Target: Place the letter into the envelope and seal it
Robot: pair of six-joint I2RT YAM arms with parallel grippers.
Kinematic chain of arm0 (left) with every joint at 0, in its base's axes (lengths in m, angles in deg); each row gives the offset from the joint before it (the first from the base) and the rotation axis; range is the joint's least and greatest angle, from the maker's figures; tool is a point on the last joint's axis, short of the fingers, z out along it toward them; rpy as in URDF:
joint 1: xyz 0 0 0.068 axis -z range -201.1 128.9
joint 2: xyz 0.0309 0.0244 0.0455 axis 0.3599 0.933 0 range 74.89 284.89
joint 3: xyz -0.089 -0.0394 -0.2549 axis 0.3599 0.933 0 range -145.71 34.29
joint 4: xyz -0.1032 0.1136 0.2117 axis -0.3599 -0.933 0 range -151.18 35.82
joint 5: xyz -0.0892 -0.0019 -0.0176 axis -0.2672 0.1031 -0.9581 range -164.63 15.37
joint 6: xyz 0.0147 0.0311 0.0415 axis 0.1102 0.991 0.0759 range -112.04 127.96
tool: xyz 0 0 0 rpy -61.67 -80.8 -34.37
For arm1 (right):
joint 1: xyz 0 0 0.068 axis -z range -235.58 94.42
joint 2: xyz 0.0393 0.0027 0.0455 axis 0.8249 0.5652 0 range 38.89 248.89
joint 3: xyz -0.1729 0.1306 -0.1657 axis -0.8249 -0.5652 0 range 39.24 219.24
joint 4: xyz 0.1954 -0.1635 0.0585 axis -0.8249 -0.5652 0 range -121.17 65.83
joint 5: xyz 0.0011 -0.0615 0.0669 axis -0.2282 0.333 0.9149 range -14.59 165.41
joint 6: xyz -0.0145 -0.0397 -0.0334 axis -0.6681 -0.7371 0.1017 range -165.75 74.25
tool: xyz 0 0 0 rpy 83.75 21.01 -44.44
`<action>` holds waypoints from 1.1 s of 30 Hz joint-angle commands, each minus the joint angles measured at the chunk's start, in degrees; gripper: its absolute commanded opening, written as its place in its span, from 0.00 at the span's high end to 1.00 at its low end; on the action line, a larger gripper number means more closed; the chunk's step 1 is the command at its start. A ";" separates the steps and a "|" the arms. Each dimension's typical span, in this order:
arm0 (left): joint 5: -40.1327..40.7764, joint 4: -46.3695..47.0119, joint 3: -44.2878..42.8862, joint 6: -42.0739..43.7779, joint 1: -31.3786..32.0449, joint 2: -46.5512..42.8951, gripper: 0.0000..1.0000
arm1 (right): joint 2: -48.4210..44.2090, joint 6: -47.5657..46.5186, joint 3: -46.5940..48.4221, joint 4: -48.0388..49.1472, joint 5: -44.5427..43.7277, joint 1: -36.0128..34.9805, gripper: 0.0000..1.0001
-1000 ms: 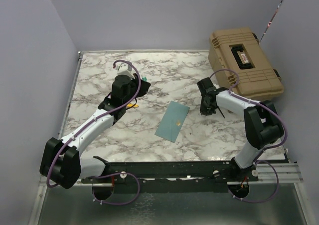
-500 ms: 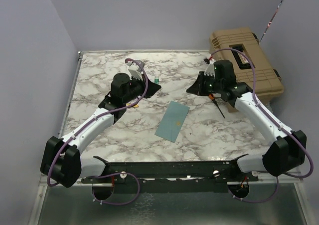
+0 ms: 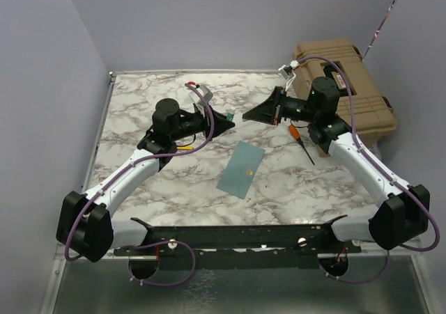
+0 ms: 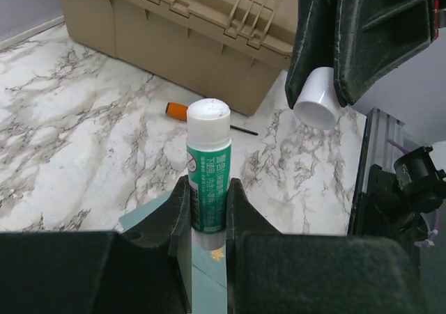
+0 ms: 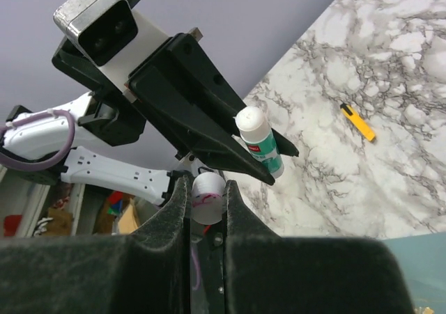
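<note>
In the top view the envelope lies flat on the marble table, in the middle of the frame, with its gold sticker facing up. Higher in the picture, the left gripper and the right gripper point at each other, with their tips close but not touching. The letter is not seen in any view, so I judge it is already inside the envelope. An orange screwdriver and a tan case are on the right side.

In the left wrist view the left gripper is closed on a green glue stick, which stands upright at the centre with its white top bare. At the upper right the right gripper holds a white cap.

In the right wrist view the cap is clamped between the right fingers at the lower centre. The glue stick is just above it, and a corner of the envelope shows at the lower right.

So putting the letter in seems done and the sealing is left. Whether the flap has glue on it, I cannot tell.
</note>
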 commanded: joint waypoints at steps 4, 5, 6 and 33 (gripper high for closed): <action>-5.15 2.01 -1.04 2.00 0.22 -0.77 1.00 | 1.74 10.80 -4.03 14.62 2.23 0.14 0.99; -5.38 1.99 -1.00 2.15 0.22 -0.77 1.00 | 2.04 11.19 -4.15 15.20 1.97 0.16 0.99; -5.52 2.00 -0.99 2.18 0.22 -0.80 1.00 | 2.37 11.29 -3.99 15.24 1.68 0.14 0.99; -7.44 2.24 0.40 2.44 0.35 -0.12 1.00 | 7.73 15.73 -2.15 19.52 0.86 0.16 0.99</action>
